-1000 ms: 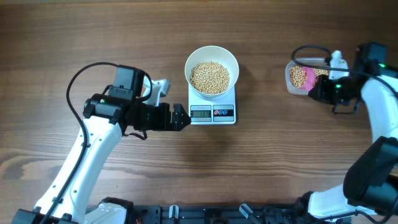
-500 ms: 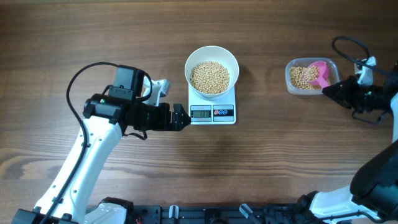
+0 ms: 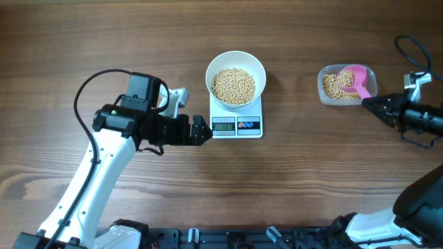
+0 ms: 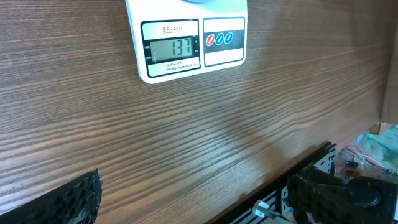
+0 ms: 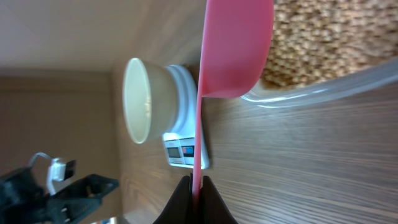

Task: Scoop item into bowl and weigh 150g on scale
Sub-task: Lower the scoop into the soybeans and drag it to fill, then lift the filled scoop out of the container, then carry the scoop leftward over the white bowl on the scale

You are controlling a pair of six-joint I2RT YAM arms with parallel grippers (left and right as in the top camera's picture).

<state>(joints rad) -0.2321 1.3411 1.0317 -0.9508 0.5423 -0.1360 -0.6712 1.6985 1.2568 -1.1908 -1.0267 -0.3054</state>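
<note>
Scale (image 4: 186,43) was cropped by the left wrist view's top edge, pink scoop (image 5: 233,50) and clear container (image 5: 323,93) ran off the right wrist view's edges.

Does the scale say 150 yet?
No, the scale shows 137 on its screen in the left wrist view.

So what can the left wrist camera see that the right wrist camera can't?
Only the left wrist view lets you read the scale's display: 137. Only the right wrist view shows the pink scoop pinched in the right gripper, the beans in the clear container, and the bowl. Both show the scale and wooden table.
</note>
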